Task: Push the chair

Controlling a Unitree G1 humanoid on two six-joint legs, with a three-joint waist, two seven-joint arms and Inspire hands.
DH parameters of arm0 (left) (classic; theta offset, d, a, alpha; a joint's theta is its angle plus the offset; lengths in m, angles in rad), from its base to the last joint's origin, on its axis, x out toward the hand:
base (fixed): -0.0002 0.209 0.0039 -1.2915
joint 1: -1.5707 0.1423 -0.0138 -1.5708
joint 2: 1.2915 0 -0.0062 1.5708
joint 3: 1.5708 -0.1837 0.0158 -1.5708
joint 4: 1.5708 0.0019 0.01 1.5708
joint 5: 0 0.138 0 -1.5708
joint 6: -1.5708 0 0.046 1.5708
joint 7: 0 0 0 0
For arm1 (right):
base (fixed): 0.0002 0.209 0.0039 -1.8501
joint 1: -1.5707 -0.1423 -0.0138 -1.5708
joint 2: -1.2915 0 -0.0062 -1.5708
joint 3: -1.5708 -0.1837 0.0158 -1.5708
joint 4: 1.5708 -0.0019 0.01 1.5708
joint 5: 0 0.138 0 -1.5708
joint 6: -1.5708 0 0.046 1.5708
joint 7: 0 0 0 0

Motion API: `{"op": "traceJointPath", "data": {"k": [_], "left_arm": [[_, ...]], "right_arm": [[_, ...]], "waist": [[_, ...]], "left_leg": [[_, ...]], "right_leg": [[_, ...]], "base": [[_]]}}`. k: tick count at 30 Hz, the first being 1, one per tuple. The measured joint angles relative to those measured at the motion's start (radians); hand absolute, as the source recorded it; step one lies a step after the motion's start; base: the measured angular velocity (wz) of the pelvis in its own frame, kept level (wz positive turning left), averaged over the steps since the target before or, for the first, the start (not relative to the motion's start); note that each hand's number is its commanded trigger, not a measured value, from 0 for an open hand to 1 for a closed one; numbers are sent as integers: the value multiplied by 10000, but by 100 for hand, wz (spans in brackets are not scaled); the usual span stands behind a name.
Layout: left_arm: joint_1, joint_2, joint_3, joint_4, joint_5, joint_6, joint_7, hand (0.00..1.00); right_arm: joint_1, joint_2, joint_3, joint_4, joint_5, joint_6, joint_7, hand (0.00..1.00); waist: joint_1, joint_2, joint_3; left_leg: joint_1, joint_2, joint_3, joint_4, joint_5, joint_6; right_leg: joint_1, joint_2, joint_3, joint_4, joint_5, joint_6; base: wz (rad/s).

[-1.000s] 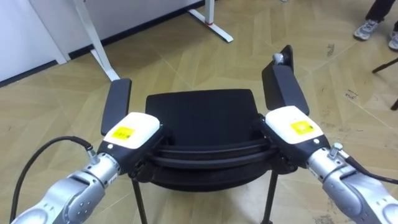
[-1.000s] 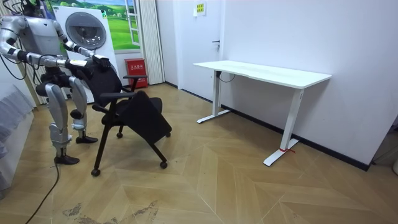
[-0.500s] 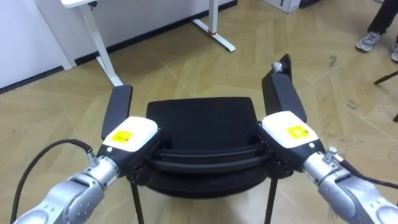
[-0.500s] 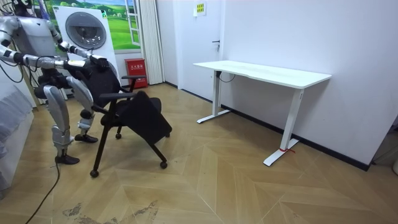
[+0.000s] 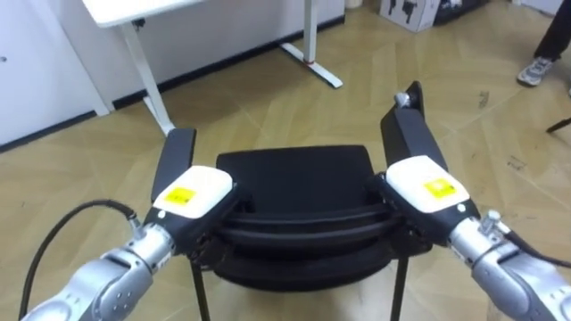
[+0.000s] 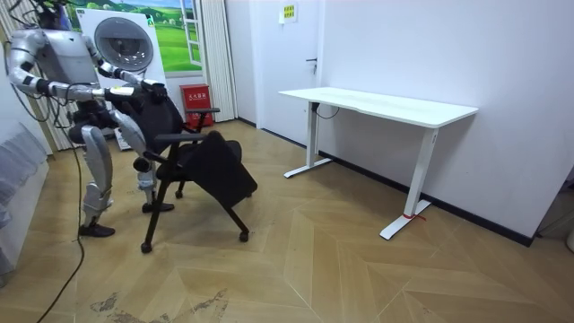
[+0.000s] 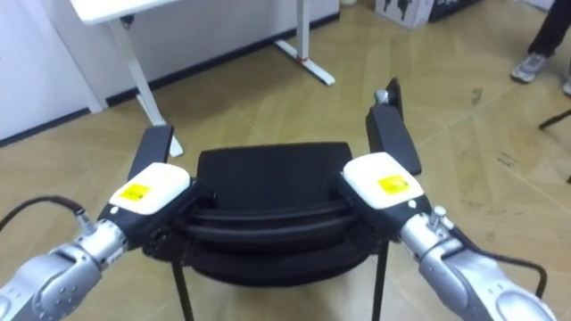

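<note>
Wood floor (image 5: 268, 116), white desk (image 5: 143, 7) ahead. The chair (image 5: 294, 183) sits between left robot hand (image 5: 189, 194) and right robot hand (image 5: 426, 185), both on its backrest; grip can't tell. Push evenly both sides so it rolls straight.

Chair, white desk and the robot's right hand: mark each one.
chair (image 5: 294, 178): left eye view, on the seat.
white desk (image 6: 386, 105): room view, on the tabletop.
right hand (image 5: 426, 184): left eye view, on its back.
</note>
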Motion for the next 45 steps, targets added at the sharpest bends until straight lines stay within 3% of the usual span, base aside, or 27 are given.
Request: {"op": "traceJointPath", "data": {"k": [1,3,4,5,7,8,10,12,15,18,20,21,23,26,28,30,31,33,34,35,36,37,38,40,42,44,45], "left_arm": [[-19,-19,-7,33,-75,33,7,100],[-22,-3,-51,61,-194,26,7,100],[-9,8,-134,93,-200,27,8,100],[-2,19,-204,135,-213,26,11,100],[-33,76,-221,140,-228,3,34,100],[-81,73,-223,183,-228,4,48,100],[-409,3,-312,449,-229,-3,35,100],[-666,-133,-357,698,-237,7,-21,100],[-777,-187,-365,801,-240,44,1,100],[-779,-189,-369,856,-137,-28,73,100],[-778,-193,-375,920,-5,-130,177,100],[-775,-194,-377,931,7,-158,186,100],[-760,-155,-422,933,16,-179,179,100],[-735,-89,-426,909,93,-190,160,100],[-738,-75,-418,774,289,-175,145,100],[-735,-105,-422,766,435,-185,142,100],[-732,5,-421,656,440,-194,91,100],[-788,70,-346,542,458,-111,12,100],[-777,-32,-344,561,599,-20,-24,100],[-677,-224,-347,640,643,36,-39,100],[-612,-255,-347,670,644,28,-32,100],[-525,-266,-346,677,644,-26,-1,100],[-616,-268,-334,656,657,-82,68,100],[-833,-337,-285,717,949,-84,167,100],[-845,-799,-144,1122,1243,-61,284,100],[-846,-1359,-166,1785,1322,-37,426,100],[-839,-1411,-226,1913,1239,-114,426,100]], "right_arm": [[-75,11,-18,5,0,-4,27,100],[-113,13,-28,44,-5,-39,139,100],[-90,10,-40,182,-4,-181,142,100],[-79,21,-40,281,-4,-256,136,100],[-120,89,-78,406,-32,-368,123,100],[-123,148,-130,428,-44,-374,137,100],[-134,294,-264,499,-100,-352,235,100],[-217,358,-309,590,-96,-307,290,100],[-352,385,-257,651,-78,-238,273,100],[-258,413,-215,698,-98,-209,87,100],[-8,449,-211,672,-101,-200,-233,100],[48,451,-201,649,-105,-200,-294,100],[207,477,-183,549,-106,-153,-331,100],[358,603,-164,536,-106,-94,-397,100],[616,659,-205,366,-79,19,-397,100],[794,658,-203,317,13,78,-402,100],[825,659,-200,271,21,128,-352,100],[780,812,-161,273,-8,236,-407,100],[773,841,-165,312,-46,242,-377,100],[819,799,-162,370,-61,220,-384,100],[827,798,-160,389,-102,214,-376,100],[827,805,-175,411,-162,204,-368,100],[816,805,-289,426,-191,116,-414,100],[683,1013,-359,643,-210,122,-557,100],[415,1086,-346,961,-392,135,-494,100],[157,963,-186,1184,-481,183,-481,100],[19,660,-118,1079,-473,121,-354,100]], "waist": [[-80,-19,7],[-371,-29,38],[-556,24,90],[-684,158,160],[-787,323,196],[-849,353,214],[-1102,486,267],[-1246,646,294],[-1274,868,306],[-1269,884,303],[-1259,873,301],[-1235,866,299],[-1242,765,259],[-1300,710,240],[-1295,562,135],[-1291,709,87],[-1242,780,28],[-1185,858,96],[-1057,691,97],[-963,634,196],[-936,562,238],[-825,394,274],[-777,389,277],[-677,24,437],[-533,-216,398],[-406,-291,442],[-283,-130,567]], "left_leg": [[151,-217,56,129,-255,201],[497,-486,79,193,-542,426],[810,-554,46,239,-699,586],[1099,-540,21,303,-930,686],[1239,-540,-34,470,-1254,847],[1250,-528,-89,578,-1340,881],[1356,-494,-237,884,-1628,1031],[1430,-479,-337,1093,-1888,1118],[1603,-446,-338,1346,-2329,1186],[1957,-449,-310,1309,-2592,1196],[2285,-470,-422,1160,-2826,971],[2356,-475,-432,1096,-2880,889],[2813,-517,-562,856,-3198,275],[3351,-495,-894,492,-3367,-46],[3834,-412,-1212,217,-3646,-552],[4339,-26,-1404,42,-3949,-1122],[4453,273,-1464,509,-3960,-1188],[3595,762,-1056,2915,-3510,-1663],[3036,854,-662,4426,-2305,-1871],[2615,957,-308,5562,-608,-1699],[2399,980,-164,5990,363,-1668],[1768,1047,-11,6846,2273,-1696],[700,1210,-72,8079,2447,-1298],[-1052,1426,-94,9327,2048,-829],[-2627,1506,-66,9464,2022,-792],[-3157,1348,-43,8259,2285,-1026],[-3140,1376,-354,6808,2586,-1163]], "right_leg": [[-317,-272,35,1097,60,61],[-1343,-619,428,3782,1109,150],[-2001,-663,711,5222,2435,97],[-2686,-597,1006,6408,4295,25],[-3992,-269,1417,8327,5630,77],[-4475,-124,1484,9255,5549,14],[-6145,459,1456,11745,4661,-100],[-6939,613,1344,11946,4090,-118],[-7492,1038,1237,10166,3768,-50],[-7106,1315,819,6287,3655,-36],[-6276,1549,365,2603,3768,-172],[-6061,1597,318,1847,3835,-256],[-5375,1816,89,114,4101,-483],[-4743,1968,-361,-385,4366,-819],[-4235,2157,-576,-563,4534,-1242],[-3777,2492,-829,-609,4270,-1601],[-3460,2729,-1074,-578,4031,-1831],[-3071,2904,-1198,-381,3631,-2000],[-2827,2796,-1162,-183,3221,-2030],[-2317,2700,-1231,-270,2926,-2019],[-2045,2617,-1236,-440,2813,-2002],[-1641,2526,-1108,-765,2676,-2024],[-1494,2449,-1094,-860,2530,-2040],[-1202,2172,-1033,-942,2371,-2040],[-919,1718,-728,-977,2362,-2040],[-919,979,-558,50,2207,-1950],[-1482,962,-696,1356,1799,-1296]], "base": [[-7],[11],[12],[4],[-7],[17],[33],[13],[-10],[-5],[4],[4],[2],[16],[28],[21],[9],[-4],[-18],[-22],[-18],[-10],[0],[3],[-36],[-76],[-77]]}}
